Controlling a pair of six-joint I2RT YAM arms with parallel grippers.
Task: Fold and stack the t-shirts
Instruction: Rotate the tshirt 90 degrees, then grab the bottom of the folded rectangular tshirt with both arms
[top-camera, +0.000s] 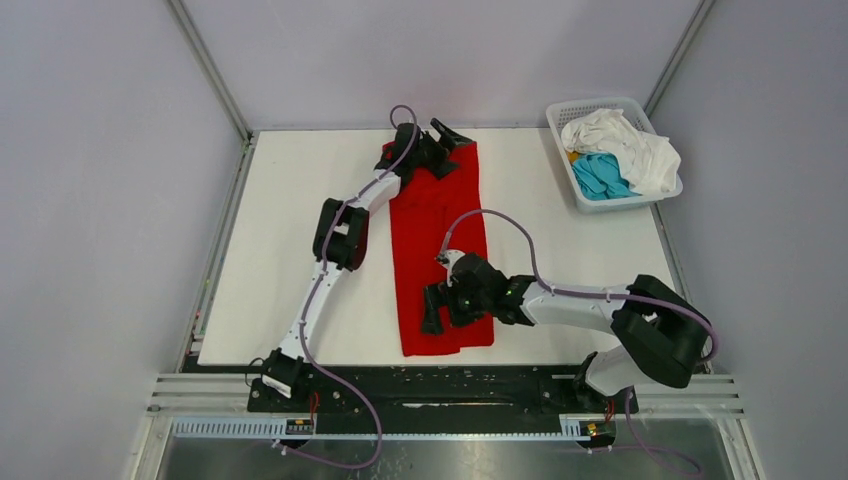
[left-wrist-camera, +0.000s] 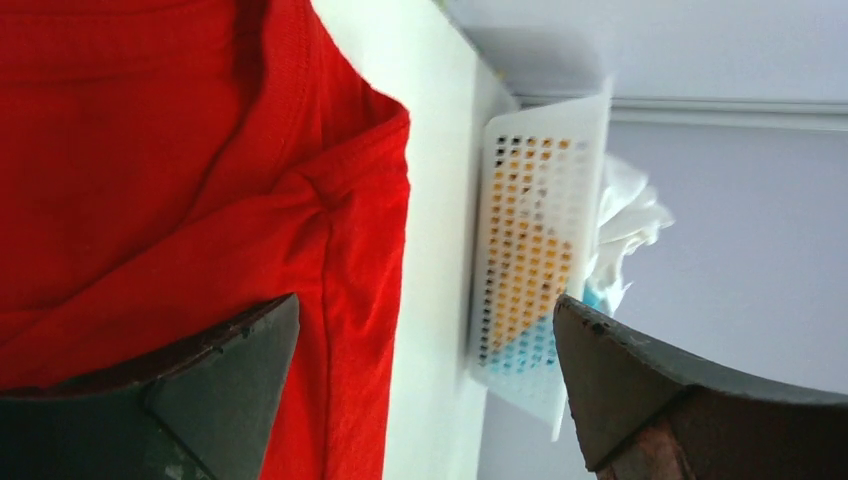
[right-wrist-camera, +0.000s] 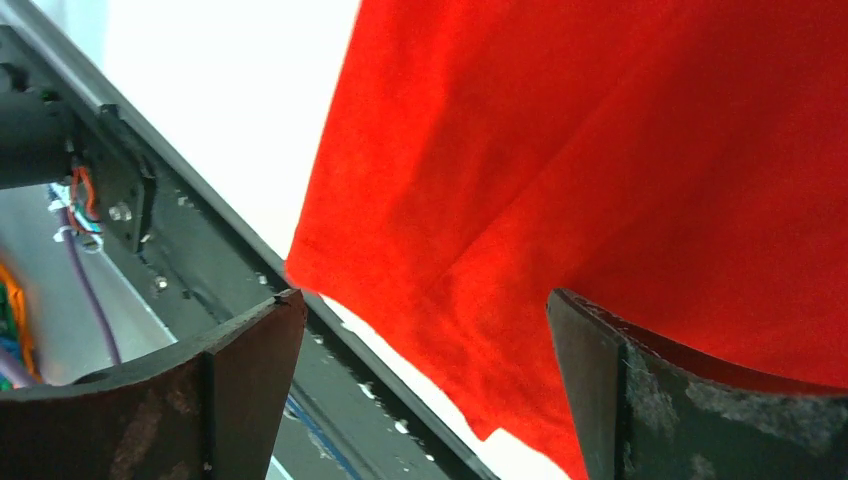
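A large red t-shirt (top-camera: 440, 230) lies on the white table (top-camera: 290, 250), folded into a long narrow strip that runs from the far edge toward me. My left gripper (top-camera: 453, 150) is open over its far end; in the left wrist view the gripper (left-wrist-camera: 425, 305) straddles the red shirt's (left-wrist-camera: 120, 150) right edge and holds nothing. My right gripper (top-camera: 431, 311) is open just above the near end; in the right wrist view the gripper (right-wrist-camera: 425, 300) hangs over the red shirt's (right-wrist-camera: 650, 150) near corner. A white t-shirt (top-camera: 625, 145) and a teal-blue t-shirt (top-camera: 600, 175) lie crumpled in the basket.
The white lattice basket (top-camera: 563, 155) stands at the back right corner and also shows in the left wrist view (left-wrist-camera: 530, 230). The black front rail (top-camera: 430, 385) runs along the near table edge, close under the right gripper (right-wrist-camera: 200, 260). Grey walls enclose the table.
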